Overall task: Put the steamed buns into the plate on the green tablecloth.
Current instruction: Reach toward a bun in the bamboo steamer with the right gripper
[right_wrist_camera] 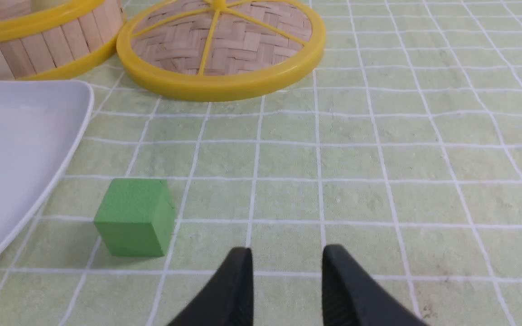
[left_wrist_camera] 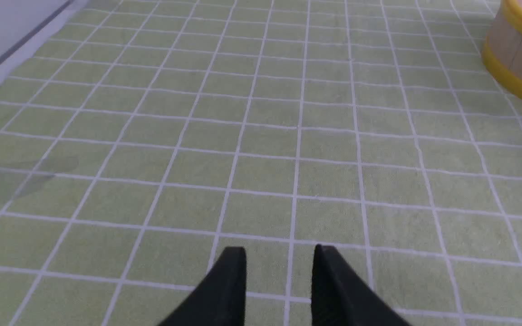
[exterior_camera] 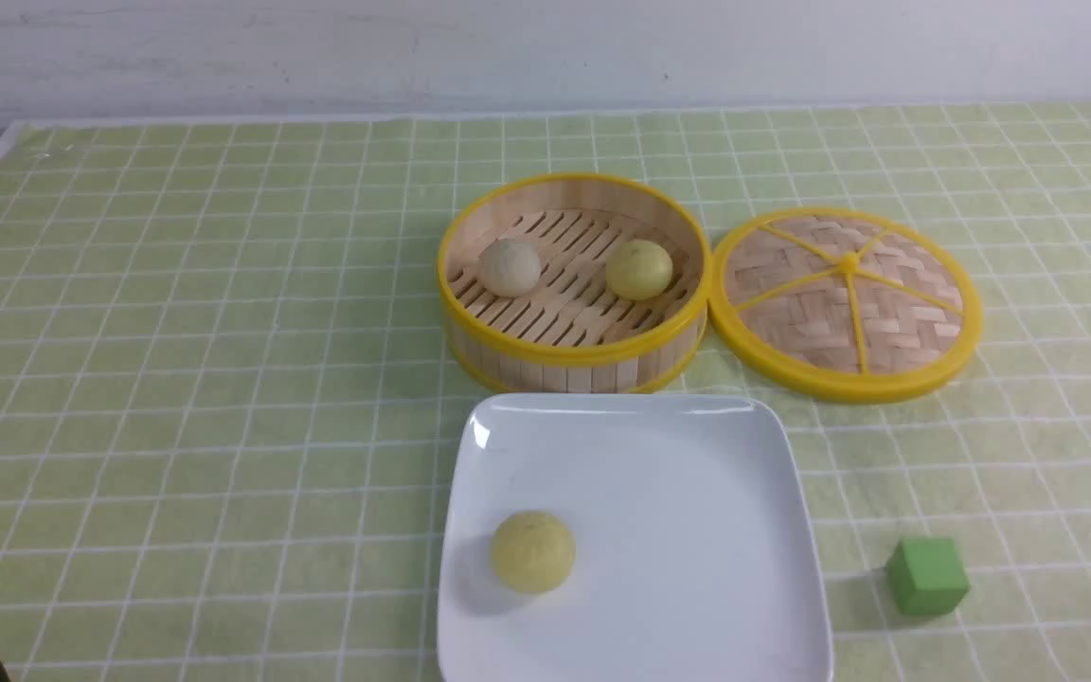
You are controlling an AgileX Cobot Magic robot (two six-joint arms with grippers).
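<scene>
Yellow bun [exterior_camera: 532,551] sits in white plate [exterior_camera: 697,474] on green tablecloth [exterior_camera: 176,379], off-white bun [exterior_camera: 509,266] and second yellow bun [exterior_camera: 638,269] in bamboo steamer [exterior_camera: 574,352]; left gripper [left_wrist_camera: 279,260] and right gripper [right_wrist_camera: 287,260] both empty, jaws apart, seemingly only slightly.

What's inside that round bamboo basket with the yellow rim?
Two steamed buns rest on its slatted floor: an off-white bun and a pale yellow bun. The near wall of the bamboo steamer hides the floor's front strip.
</scene>
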